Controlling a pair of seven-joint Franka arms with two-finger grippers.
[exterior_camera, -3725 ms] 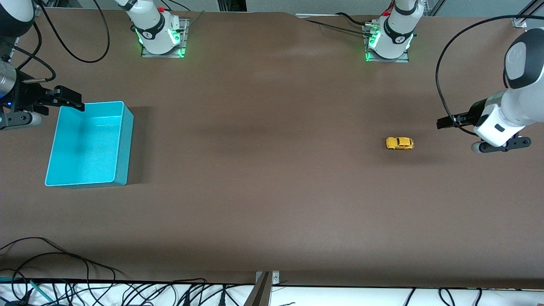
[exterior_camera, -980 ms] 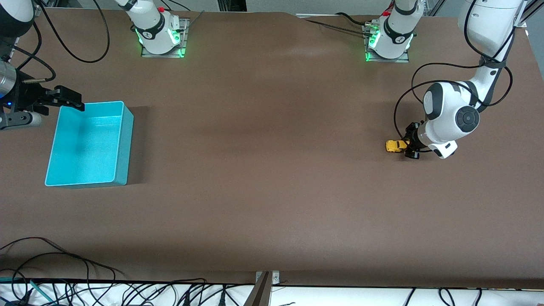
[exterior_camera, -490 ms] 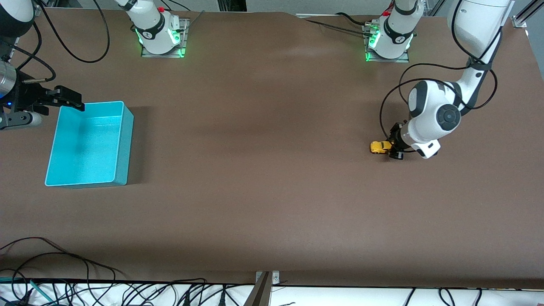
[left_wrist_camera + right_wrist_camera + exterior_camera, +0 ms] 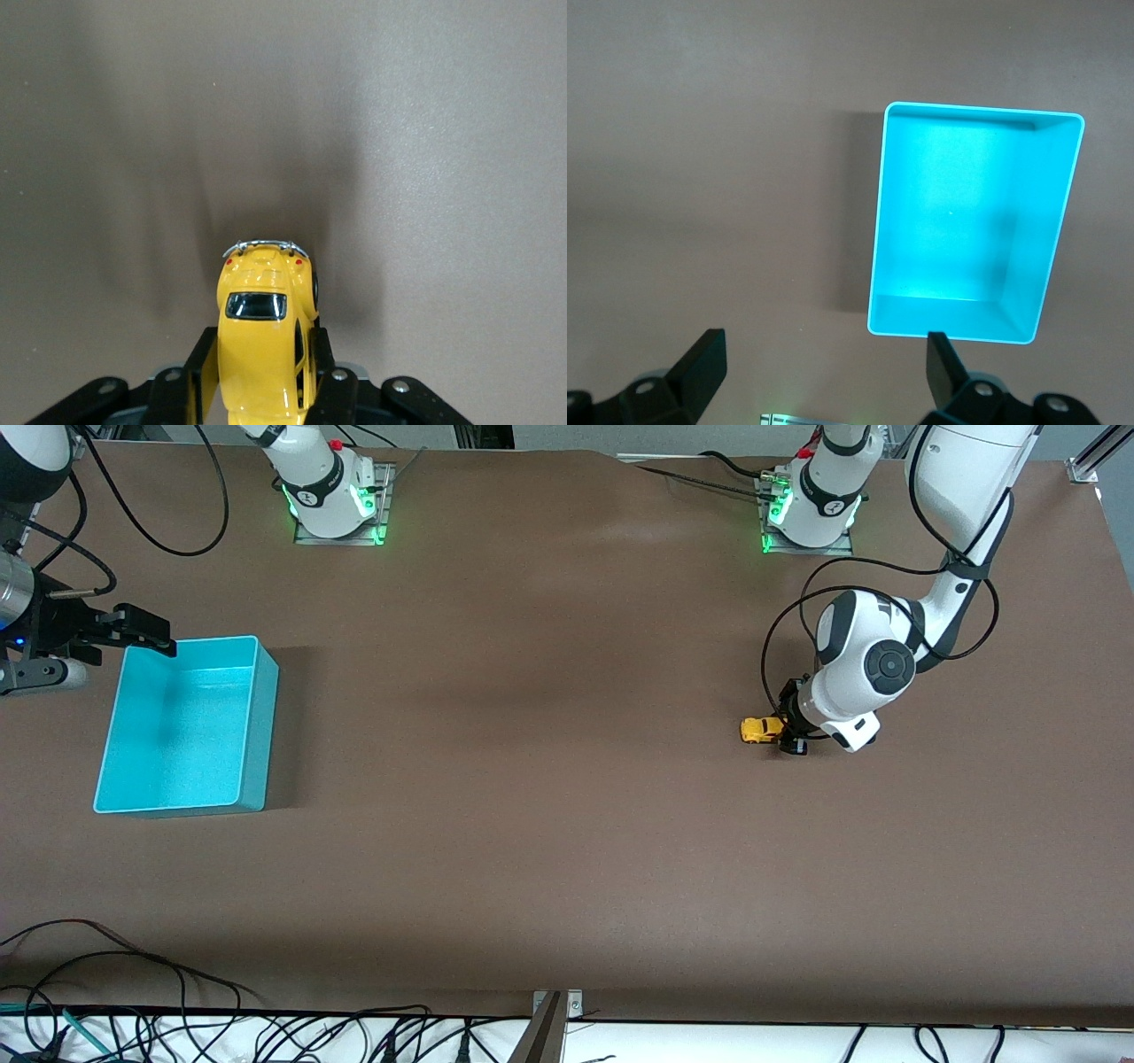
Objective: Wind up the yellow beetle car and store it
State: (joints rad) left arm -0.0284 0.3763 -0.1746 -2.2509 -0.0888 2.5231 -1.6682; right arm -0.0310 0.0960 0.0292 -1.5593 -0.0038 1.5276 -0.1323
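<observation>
The yellow beetle car (image 4: 758, 729) is low on the brown table toward the left arm's end, its bumper end pointing away from the hand. My left gripper (image 4: 787, 735) is shut on the car's sides. In the left wrist view the black fingers (image 4: 202, 365) press both flanks of the car (image 4: 259, 323), with my left gripper (image 4: 261, 352) round its hidden end. My right gripper (image 4: 146, 633) hangs open over the edge of the teal bin (image 4: 255, 717). In the right wrist view my right gripper (image 4: 822, 354) holds nothing.
The teal bin (image 4: 948, 329) is empty and stands at the right arm's end of the table. Both arm bases (image 4: 332, 500) are lit green along the table's edge farthest from the front camera. Loose cables (image 4: 133, 965) lie at the edge nearest it.
The left arm came down and closed on the car, then slid it along the table toward the right arm's end. The right arm has not moved.
</observation>
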